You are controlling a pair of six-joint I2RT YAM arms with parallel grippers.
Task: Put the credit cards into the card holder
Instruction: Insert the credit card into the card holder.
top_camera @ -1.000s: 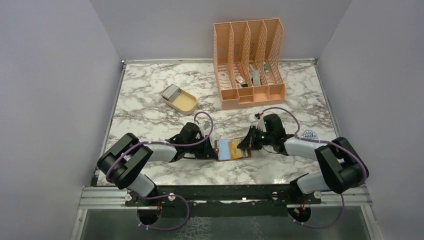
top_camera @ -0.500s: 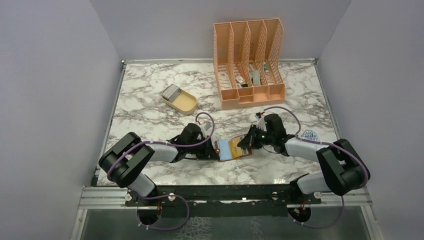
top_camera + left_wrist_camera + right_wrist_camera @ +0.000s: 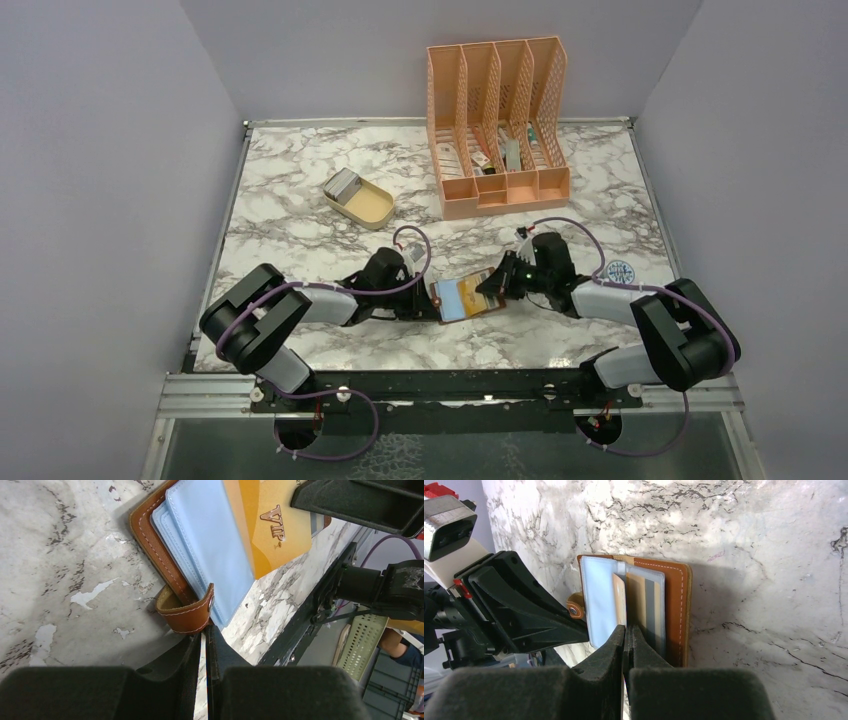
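— Which way does the card holder (image 3: 465, 298) lie?

— Spread open and flat on the marble table (image 3: 300, 200), near the front edge and between the two arms. Its long axis runs left to right from one gripper to the other, with the right end tipped a little toward the back wall.

— How does it look?

— Tan leather with pale stitching. It has shiny pale blue pockets (image 3: 210, 540) inside, and a snap tab (image 3: 187, 612) curls off the left edge. A grey-striped card (image 3: 650, 607) sits in the right half.

— And the gold card (image 3: 280, 525)?

— It is marked "VIP" and lies tilted over the middle of the open holder. The right gripper (image 3: 625, 630) has its fingers pressed together on the card's near edge. I cannot tell whether the far edge is inside a pocket.

— The left gripper (image 3: 205, 635)?

— Its jaws are drawn together with only a sliver between them, and the tips are right against the snap tab. Whether they pinch it I cannot tell.

— What is farther out?

— A beige oval tray (image 3: 362, 200) sits well back on the left, and a peach mesh file organiser (image 3: 498, 110) stands by the rear wall.
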